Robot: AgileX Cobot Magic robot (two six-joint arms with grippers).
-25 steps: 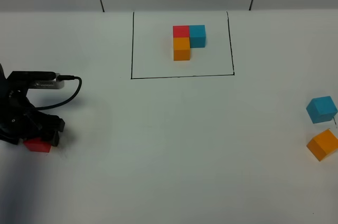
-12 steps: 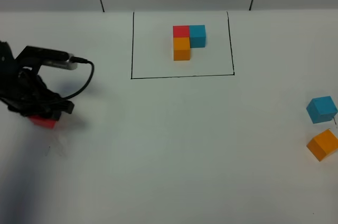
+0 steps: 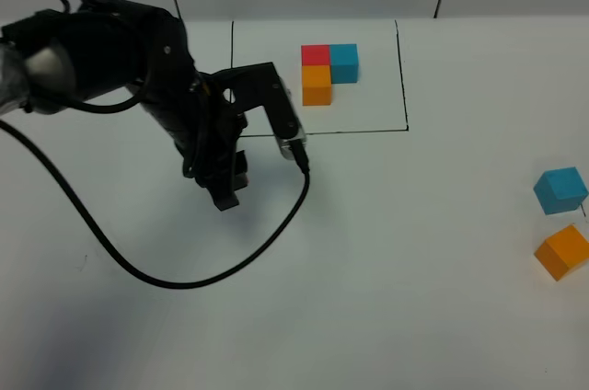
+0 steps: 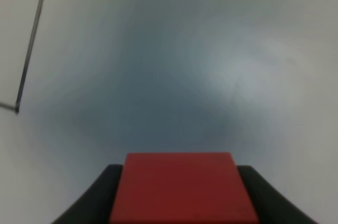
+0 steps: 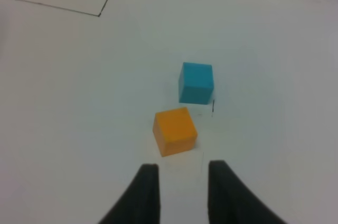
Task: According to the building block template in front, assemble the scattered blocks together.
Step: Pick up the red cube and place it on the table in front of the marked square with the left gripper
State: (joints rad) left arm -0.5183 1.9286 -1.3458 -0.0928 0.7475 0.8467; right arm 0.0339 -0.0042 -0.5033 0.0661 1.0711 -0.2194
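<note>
Left gripper [image 3: 226, 189] clenched on red cube [image 4: 179, 187], swung in from 9 o'clock edge to 7 o'clock of template [image 3: 328, 72]; likely assembly spot; blue cube [image 3: 560, 189], orange cube [image 3: 562, 251] unmoved at 3 o'clock; right gripper [image 5: 182, 187] shut, empty.

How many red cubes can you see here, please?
2. The corner red cube belongs to the template; the loose red cube sits between the jaws of the left gripper, hidden from the high view.
</note>
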